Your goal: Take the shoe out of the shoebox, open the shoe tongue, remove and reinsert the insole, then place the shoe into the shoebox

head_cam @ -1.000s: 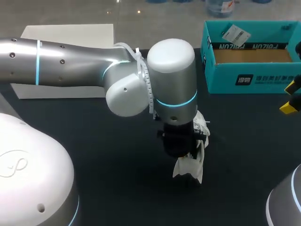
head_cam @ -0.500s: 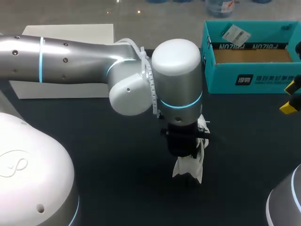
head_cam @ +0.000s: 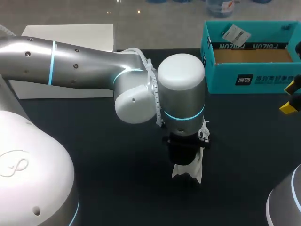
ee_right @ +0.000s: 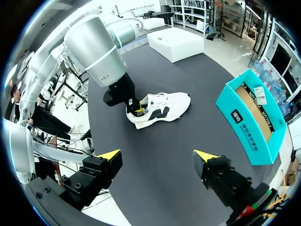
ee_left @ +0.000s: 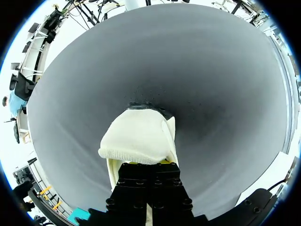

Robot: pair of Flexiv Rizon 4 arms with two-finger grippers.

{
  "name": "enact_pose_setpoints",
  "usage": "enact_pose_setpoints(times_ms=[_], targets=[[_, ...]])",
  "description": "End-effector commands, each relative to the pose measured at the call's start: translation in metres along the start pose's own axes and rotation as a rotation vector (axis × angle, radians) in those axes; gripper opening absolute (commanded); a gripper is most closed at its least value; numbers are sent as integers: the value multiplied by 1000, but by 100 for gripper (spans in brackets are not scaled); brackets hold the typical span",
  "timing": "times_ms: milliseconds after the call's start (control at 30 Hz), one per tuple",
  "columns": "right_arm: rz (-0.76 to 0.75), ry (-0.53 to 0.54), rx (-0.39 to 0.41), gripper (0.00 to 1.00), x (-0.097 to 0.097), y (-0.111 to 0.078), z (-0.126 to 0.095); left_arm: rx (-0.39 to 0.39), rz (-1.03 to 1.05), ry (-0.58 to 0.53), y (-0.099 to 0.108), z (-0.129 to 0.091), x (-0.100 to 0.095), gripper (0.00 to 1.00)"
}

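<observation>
Head view: the white shoe is seen lying on the black table, largely covered by the left arm, whose left gripper is set down onto it. The teal shoebox is stood open beyond the shoe to the right, well apart from it. A white box is set beyond the shoe to the left.

Left wrist view: the shoe's knit collar is found right against the gripper's black body, and whether it is gripped cannot be told. Bare tabletop is spread ahead of the shoe.

Right wrist view: the right gripper is held spread wide, well apart from the shoe, with open tabletop between them.
</observation>
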State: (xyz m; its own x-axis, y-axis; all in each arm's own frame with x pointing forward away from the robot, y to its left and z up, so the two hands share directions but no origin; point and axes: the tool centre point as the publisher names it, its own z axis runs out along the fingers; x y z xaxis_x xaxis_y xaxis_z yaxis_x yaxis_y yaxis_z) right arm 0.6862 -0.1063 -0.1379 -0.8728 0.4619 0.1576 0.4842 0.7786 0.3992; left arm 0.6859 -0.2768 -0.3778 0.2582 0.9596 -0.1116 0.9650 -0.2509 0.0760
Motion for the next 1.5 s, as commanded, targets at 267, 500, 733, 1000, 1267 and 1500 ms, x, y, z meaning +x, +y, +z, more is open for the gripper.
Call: enact_pose_setpoints(times_ms=[267, 500, 733, 1000, 1267, 1500], targets=[[1, 1, 3, 100, -1, 0, 1, -10, 0, -15, -4, 14, -5, 0], [1, 1, 3, 100, -1, 0, 1, -89, 4, -36, 9, -14, -6, 0], [1, 1, 3, 100, -1, 0, 1, -103, 12, -16, 13, 1, -6, 0], [1, 1, 3, 100, -1, 0, 1, -69, -6, -1, 1, 40, -5, 0], [1, 1, 3, 100, -1, 0, 1, -92, 3, 1, 4, 33, -4, 0], [1, 1, 3, 100, -1, 0, 1, -186, 16, -21, 25, 0, -7, 0]])
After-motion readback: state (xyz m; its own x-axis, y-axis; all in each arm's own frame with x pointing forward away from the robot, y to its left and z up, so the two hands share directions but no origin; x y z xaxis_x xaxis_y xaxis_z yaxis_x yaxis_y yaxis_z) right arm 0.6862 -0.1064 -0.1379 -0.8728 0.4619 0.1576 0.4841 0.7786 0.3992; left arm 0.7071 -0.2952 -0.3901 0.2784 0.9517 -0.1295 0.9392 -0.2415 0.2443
